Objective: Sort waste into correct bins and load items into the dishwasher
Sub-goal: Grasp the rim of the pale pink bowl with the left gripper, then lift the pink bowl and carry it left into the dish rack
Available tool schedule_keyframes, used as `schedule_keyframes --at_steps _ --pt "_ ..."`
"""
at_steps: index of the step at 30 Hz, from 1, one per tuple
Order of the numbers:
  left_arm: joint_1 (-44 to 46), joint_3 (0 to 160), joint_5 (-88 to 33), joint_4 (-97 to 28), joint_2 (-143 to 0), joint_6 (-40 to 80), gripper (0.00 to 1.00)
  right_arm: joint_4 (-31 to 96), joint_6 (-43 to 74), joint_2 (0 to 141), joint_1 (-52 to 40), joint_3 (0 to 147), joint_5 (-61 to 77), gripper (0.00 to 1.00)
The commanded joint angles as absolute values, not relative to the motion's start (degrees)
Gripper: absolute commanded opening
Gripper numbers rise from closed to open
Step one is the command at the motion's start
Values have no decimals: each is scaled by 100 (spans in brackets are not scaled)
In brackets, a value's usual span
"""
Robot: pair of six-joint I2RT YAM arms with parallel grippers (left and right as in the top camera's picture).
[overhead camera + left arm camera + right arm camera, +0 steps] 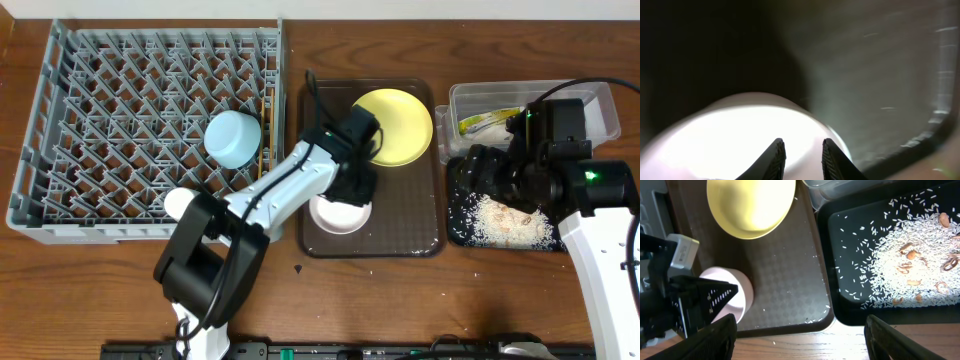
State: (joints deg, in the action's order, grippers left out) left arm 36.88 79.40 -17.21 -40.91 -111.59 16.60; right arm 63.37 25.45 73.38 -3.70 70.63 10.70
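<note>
Wood table (500,300) – left tool (803,157) at white bowl (338,218), right tool (797,332) spread above black tray (845,255).

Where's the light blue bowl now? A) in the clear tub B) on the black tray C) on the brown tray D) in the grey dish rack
D: in the overhead view the light blue bowl sits among the pegs of the grey dish rack, near its right edge.
</note>
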Motion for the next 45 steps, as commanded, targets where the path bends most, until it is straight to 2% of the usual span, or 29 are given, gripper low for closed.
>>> schedule_keyframes --at_steps 1,8,12,19,23,33,36,38,40,45 --pt "4034 8053 -1881 -3944 -11131 1949 27 6342 2611 7352 -344 7037 1100 80" --pt "4431 8093 -1752 -4045 -11024 2010 27 6364 2611 7352 -344 7037 1100 80" --pt "4154 8359 -985 -4886 -10506 2025 28 6407 2611 7352 -344 7037 1098 80" --pt "3505 8368 -401 -5343 -9666 1938 39 6392 2611 7352 -344 7037 1100 80" --pt "3192 8071 -360 -5306 -9850 1782 47 6390 2611 7352 -344 7037 1100 80" --pt "3146 7881 -1031 -4893 -11006 1527 47 6372 2611 7352 -344 7037 1100 80" --pt "3142 7881 -1031 -4788 -11277 1527 46 6370 2611 7352 -344 7037 1100 80" --pt "3142 7881 -1057 -4718 -11384 1527 39 6366 2611 7352 -344 7037 1100 80" --pt "3146 7881 -1293 -4606 -11515 1525 27 6364 2611 7352 -344 7037 1100 80" --pt "3157 7881 -1592 -4368 -11681 1505 15 6366 2611 7352 -344 7037 1100 80"
